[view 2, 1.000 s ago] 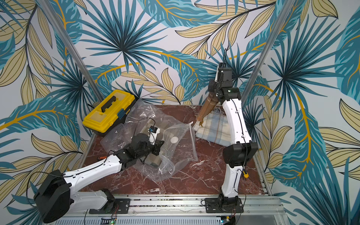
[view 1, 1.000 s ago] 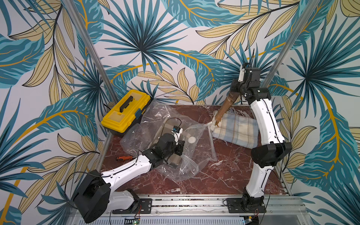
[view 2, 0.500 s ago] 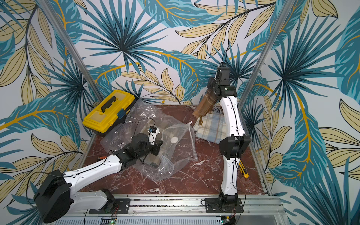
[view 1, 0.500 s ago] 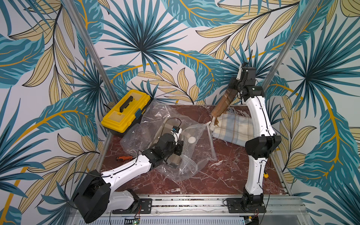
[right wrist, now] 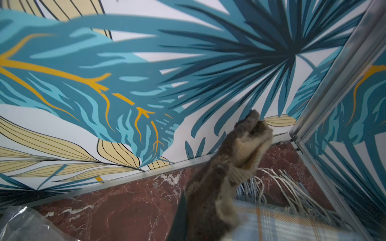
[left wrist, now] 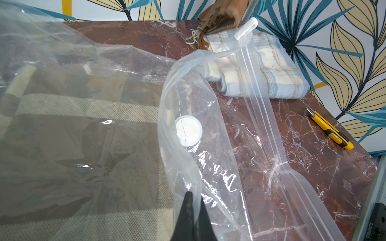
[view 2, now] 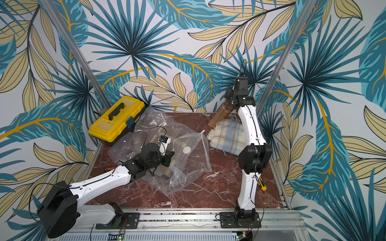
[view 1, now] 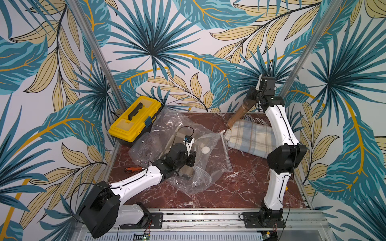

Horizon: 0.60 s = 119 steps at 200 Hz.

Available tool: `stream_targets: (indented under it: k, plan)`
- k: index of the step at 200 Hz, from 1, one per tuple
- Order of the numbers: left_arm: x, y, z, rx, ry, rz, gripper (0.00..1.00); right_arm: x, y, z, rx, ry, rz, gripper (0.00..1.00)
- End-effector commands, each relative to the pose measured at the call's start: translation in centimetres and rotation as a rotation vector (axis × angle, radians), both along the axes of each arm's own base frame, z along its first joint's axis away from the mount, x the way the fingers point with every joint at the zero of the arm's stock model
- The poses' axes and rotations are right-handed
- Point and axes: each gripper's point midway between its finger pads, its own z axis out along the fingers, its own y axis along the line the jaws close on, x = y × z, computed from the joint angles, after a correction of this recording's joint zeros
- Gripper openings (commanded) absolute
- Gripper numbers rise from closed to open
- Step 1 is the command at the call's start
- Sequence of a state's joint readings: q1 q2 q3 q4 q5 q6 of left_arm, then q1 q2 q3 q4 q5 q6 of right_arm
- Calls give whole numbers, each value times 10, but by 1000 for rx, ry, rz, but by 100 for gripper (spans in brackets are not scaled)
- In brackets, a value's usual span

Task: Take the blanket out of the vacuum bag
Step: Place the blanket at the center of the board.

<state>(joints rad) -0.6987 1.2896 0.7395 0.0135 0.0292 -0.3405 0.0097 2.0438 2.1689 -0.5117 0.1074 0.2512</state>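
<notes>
While the left claw (left wrist: pixel 191 205) pinches the bag (left wrist: pixel 211 167), the right claw (view 1: pixel 251 100) grips a brown blanket (view 1: pixel 238 114) hanging below it, the lower end touching a plaid blanket (view 1: pixel 250 138).

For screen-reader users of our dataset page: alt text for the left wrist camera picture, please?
The left gripper pinches the edge of a clear plastic vacuum bag with a brown-and-beige checked blanket inside. Beyond on the red marble table lie a folded blue-and-cream plaid blanket and a yellow utility knife.
</notes>
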Motion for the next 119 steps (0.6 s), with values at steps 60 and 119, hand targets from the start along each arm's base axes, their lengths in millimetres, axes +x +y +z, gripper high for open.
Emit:
stream_targets:
  k: [60, 119]
  plan:
    - [-2, -15, -7, -8, 40, -73, 0, -69, -21, -81, -7, 84, -91, 0]
    - [-2, -28, -13, -25, 59, -106, 0, -116, -47, -101, -65, 158, -233, 0]
